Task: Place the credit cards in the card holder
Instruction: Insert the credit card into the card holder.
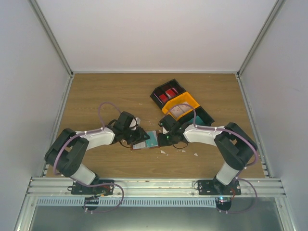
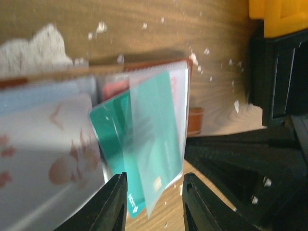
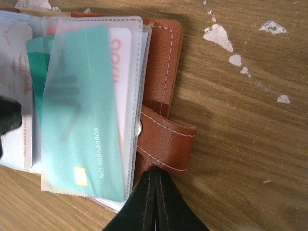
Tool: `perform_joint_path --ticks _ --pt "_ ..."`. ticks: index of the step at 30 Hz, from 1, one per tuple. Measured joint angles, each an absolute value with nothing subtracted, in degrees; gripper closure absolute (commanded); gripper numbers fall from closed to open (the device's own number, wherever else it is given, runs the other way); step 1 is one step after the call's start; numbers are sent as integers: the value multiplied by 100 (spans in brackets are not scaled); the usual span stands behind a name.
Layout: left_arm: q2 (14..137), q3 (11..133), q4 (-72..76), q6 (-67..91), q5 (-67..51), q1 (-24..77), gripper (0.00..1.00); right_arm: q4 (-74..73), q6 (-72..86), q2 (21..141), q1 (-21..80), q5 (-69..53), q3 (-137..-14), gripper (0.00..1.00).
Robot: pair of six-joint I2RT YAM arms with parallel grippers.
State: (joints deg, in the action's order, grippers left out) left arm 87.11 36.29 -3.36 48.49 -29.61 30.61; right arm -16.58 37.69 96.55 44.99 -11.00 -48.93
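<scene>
The reddish-brown card holder [image 3: 161,72] lies open on the table, between both grippers in the top view [image 1: 144,143]. A teal credit card [image 3: 82,115] sits in its translucent sleeve, over a red-and-white card [image 3: 120,67]. My left gripper [image 2: 154,202] is open, with the lower end of the teal card [image 2: 156,139] between its fingers. My right gripper [image 3: 155,180] is shut, its tip against the holder's edge just under the snap tab [image 3: 166,142].
A black-and-orange bin tray [image 1: 182,105] stands just behind the right gripper, with red cards [image 1: 167,95] in its far compartment. Small white scraps [image 3: 219,36] lie scattered on the wood. A whitish card with reddish marks [image 2: 43,163] lies at the holder's left.
</scene>
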Motion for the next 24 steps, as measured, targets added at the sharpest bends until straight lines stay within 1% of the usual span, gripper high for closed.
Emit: perform_joint_path --ticks 5,9,15,19,24 --pt "9056 4032 -491 4729 -2751 3011 66 -1715 3691 9708 4499 -1109 -4965 94" --pt "9196 4062 -615 4683 -2657 3011 64 -1734 3671 9723 4497 -1111 -4995 94" --pt "9083 4062 -757 4641 -2567 3011 64 -1734 3667 9725 4493 -1111 -4995 94" --pt "8827 4062 -965 4630 -2386 3011 61 -1734 3664 9725 4493 -1111 -4995 94" --pt "8772 4062 -1094 4593 -2265 3011 60 -1734 3664 9725 4491 -1114 -4995 94"
